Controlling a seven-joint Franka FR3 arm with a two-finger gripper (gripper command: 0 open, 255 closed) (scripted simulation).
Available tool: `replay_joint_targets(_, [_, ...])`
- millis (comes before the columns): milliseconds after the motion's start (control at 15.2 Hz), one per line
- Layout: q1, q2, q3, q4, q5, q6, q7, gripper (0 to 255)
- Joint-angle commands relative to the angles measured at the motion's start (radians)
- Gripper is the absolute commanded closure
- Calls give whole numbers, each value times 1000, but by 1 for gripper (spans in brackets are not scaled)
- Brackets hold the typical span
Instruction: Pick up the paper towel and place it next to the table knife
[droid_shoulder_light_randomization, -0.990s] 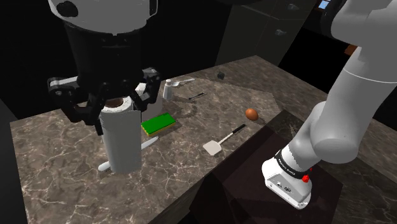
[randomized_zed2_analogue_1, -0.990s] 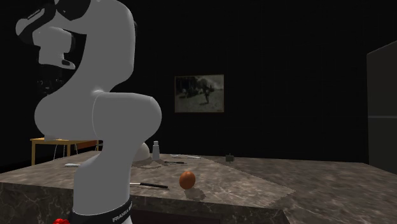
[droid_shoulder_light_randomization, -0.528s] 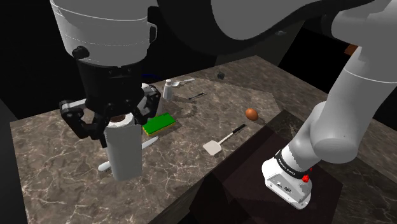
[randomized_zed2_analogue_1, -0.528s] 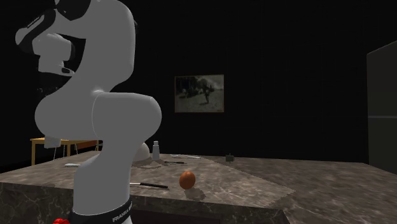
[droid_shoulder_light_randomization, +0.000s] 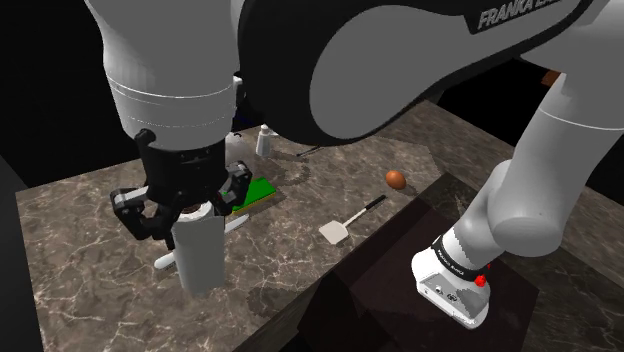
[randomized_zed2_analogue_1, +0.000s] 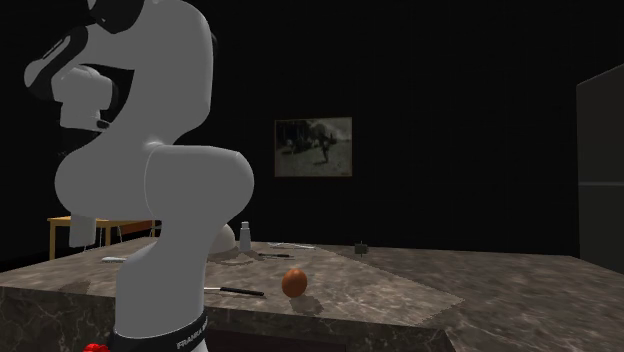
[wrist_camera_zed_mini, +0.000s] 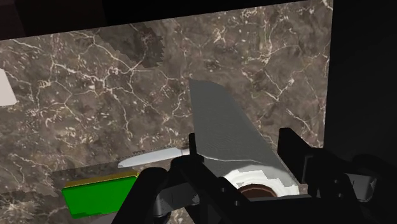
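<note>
A pale paper towel roll is held upright in the air above the table, brown core on top. My black gripper is shut on its upper end, one finger on each side. In the wrist view the gripper clasps the roll, which stretches away toward the marble. The pale table knife lies flat just behind the roll, its handle end poking out at the roll's left; it also shows past the roll as a pale table knife. The roll's base does not touch the table.
A green block lies by the knife, seen too as a green block. On the marble table are a white spatula, a brown egg and a small white shaker. The arm's base sits lower right.
The gripper has come down and toward the table's front edge with the roll still in it; the roll now sits lower in the shoulder view. Everything else stayed put.
</note>
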Motion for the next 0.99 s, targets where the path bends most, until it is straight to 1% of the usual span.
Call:
replay_joint_targets(0, [1, 7, -2, -21, -6, 26, 4, 255])
replay_joint_targets(726, [14, 56, -20, -118, -53, 156, 33, 255])
replay_joint_targets(924, [14, 56, -20, -118, -53, 156, 33, 255])
